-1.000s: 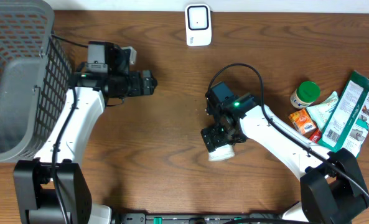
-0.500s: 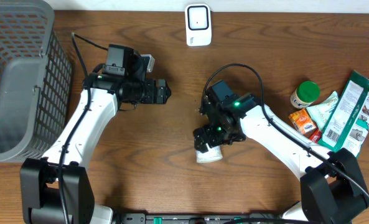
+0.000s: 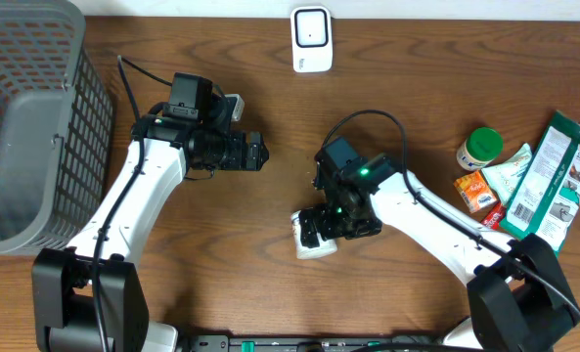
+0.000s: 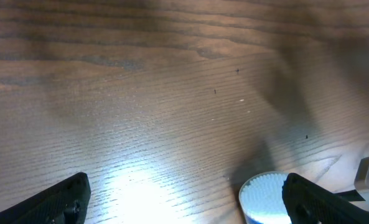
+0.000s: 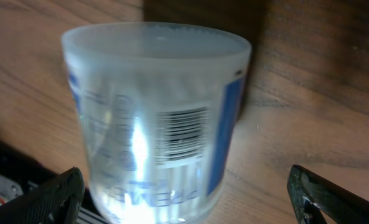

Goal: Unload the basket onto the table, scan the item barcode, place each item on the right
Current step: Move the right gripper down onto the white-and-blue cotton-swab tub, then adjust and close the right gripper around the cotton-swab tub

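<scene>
Just off the worktop (image 3: pixel 270 293) centre, toward 6 o'clock: the tub (image 5: pixel 156 118) sits here, a clear plastic pot with a blue label, between the fingers of the right claw (image 3: pixel 327 227).
Tub shift: over the last second I watched the right arm carry it across from the 3 o'clock side toward 9 o'clock, so it is now nearer the left arm.
Right claw: it has eased apart on the way and now stands spread wide. Bare wood shows between the tub and one finger, so I judge nothing is pinched.
Left claw (image 3: pixel 257 154): spread wide and empty. It has swung out from beside the basket (image 3: pixel 35 117) and hangs at 10 o'clock of the tub, well apart from it.
What that means: I read this as a set-down or a hand-over. The tub is loose, so one claw must take it up again before any scan.
Long axis: roughly 11 o'clock to 5 o'clock from overhead. I cannot tell whether it lies flat or is tipped.
Pointing: the broad rimmed end points toward 11 o'clock.
Barcode (image 5: pixel 181 134): on the side wall, turned up at the right wrist camera, not toward the scanner (image 3: pixel 311 39) at 12 o'clock.
Scan: not yet done, by my reading.
</scene>
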`<action>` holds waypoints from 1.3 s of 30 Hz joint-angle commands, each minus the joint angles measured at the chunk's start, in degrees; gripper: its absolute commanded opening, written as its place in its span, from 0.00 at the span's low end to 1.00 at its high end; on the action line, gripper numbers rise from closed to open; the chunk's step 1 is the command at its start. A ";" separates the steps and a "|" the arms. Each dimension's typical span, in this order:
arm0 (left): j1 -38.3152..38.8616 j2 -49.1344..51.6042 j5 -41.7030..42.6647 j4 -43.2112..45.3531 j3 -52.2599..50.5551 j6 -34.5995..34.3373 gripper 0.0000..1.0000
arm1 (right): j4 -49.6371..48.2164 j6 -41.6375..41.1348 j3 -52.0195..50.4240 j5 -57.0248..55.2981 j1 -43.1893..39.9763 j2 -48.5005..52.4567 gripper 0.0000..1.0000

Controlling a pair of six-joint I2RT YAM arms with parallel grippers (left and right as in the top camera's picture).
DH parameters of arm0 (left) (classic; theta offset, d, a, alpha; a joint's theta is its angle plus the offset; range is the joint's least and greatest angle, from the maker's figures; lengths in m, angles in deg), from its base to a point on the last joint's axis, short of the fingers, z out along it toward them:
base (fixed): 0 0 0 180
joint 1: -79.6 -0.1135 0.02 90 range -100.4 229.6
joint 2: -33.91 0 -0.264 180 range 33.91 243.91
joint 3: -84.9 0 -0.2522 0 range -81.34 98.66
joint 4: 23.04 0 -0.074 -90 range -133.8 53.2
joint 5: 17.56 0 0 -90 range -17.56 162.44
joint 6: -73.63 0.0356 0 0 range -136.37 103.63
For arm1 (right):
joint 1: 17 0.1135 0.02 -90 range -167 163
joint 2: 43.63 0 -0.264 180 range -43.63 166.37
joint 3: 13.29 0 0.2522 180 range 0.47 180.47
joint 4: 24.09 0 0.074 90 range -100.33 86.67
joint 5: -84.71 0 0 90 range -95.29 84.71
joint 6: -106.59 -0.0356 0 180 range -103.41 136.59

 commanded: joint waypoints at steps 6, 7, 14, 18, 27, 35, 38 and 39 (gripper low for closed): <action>0.13 0.85 0.70 1.53 -0.57 2.82 0.98 | -5.31 -3.26 -0.79 -1.64 4.59 -0.68 0.99; 0.11 0.85 0.70 1.73 -0.57 2.82 0.98 | -6.51 -3.30 -0.79 -1.64 4.76 -0.68 0.99; 0.11 0.85 0.70 1.92 -0.57 2.84 0.98 | -7.85 -7.15 -0.79 -3.30 4.87 -0.68 0.98; 0.11 0.85 -0.83 2.23 -0.57 2.80 0.98 | -8.26 -7.10 -0.79 -1.14 4.94 -0.68 0.99; 0.11 0.85 -3.17 3.58 -0.57 2.56 0.98 | -9.88 -5.35 -0.79 1.99 4.31 -0.68 0.99; 0.11 0.85 -3.15 3.69 -0.57 2.54 0.98 | -6.75 -5.33 -0.79 -1.73 1.42 -0.68 0.95; 0.11 0.85 -3.15 3.72 -0.57 2.54 0.98 | -6.47 -5.33 -0.74 -1.79 -0.11 -0.68 0.94; 0.11 0.85 -3.15 3.72 -0.57 2.54 0.98 | -6.34 -5.33 -0.72 -1.79 -0.61 -0.68 0.93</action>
